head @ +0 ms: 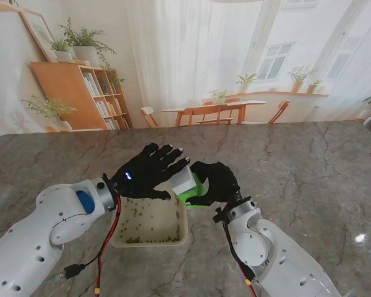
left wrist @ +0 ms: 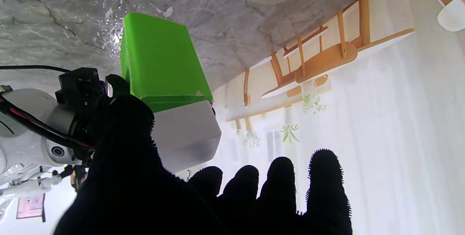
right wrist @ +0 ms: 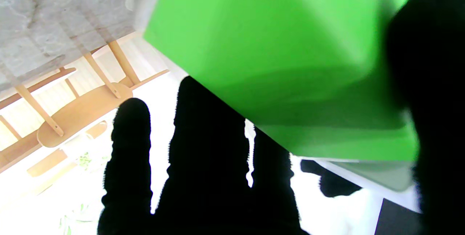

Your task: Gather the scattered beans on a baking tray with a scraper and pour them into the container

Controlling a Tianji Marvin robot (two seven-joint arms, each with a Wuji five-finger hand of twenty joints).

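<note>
Nearest us in the stand view our two arms rise from the bottom corners, and between them sits the tray (head: 149, 240), a shallow cream pan on the marble table (head: 309, 167). Beans (head: 154, 236) lie scattered over its floor, thickest along the edge nearer to us and in the near right corner (each one too small to make out singly). Our right hand (head: 217, 182) hovers at the tray's far right corner, its fingers closed around the scraper (head: 188, 185), a green block with a white end; the right wrist view shows the green face pressed against the palm with the thumb (right wrist: 432, 93) along one side. The scraper is tilted and held over the tray's far rim. Our left hand (head: 149, 173) hangs over the tray's far edge, palm down, fingers spread and holding nothing, its fingertips (head: 179, 150) just beside the scraper's white end; whether they touch it we cannot tell.
</note>
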